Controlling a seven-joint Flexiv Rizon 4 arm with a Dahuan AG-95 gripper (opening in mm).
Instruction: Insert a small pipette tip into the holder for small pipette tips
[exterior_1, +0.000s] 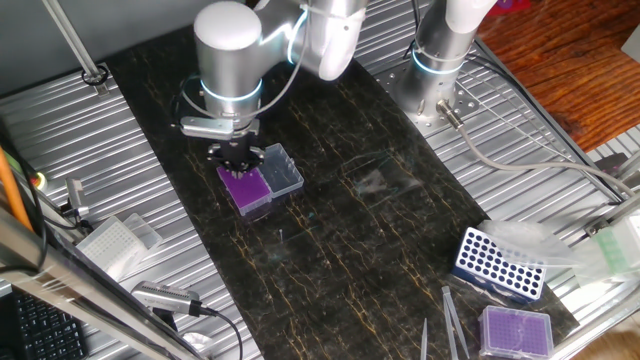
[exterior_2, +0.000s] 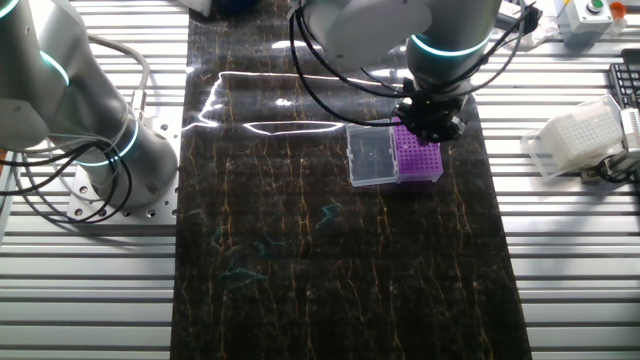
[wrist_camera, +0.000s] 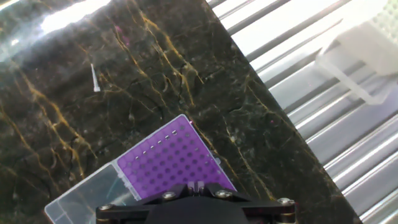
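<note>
The end effector (exterior_2: 432, 125) is poised low over the vivid purple grid of the holder for small pipette tips (exterior_1: 246, 187) — presumably to line up with a hole. Its clear lid (exterior_2: 371, 155) lies folded open alongside, leaving the grid reachable. Whether the fingers are closed on nothing or clamped on a tip cannot be told — a loose pipette tip (wrist_camera: 94, 78) lies on the bench (exterior_2: 330, 260), well apart.

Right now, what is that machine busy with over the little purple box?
A robot arm has its end effector hanging directly above the holder for small pipette tips, a purple-topped box with its clear lid lying open beside it on the dark mat. It is there to put a tip into the grid. Whether it holds one cannot be seen. One loose tip lies on the mat nearby.
</note>
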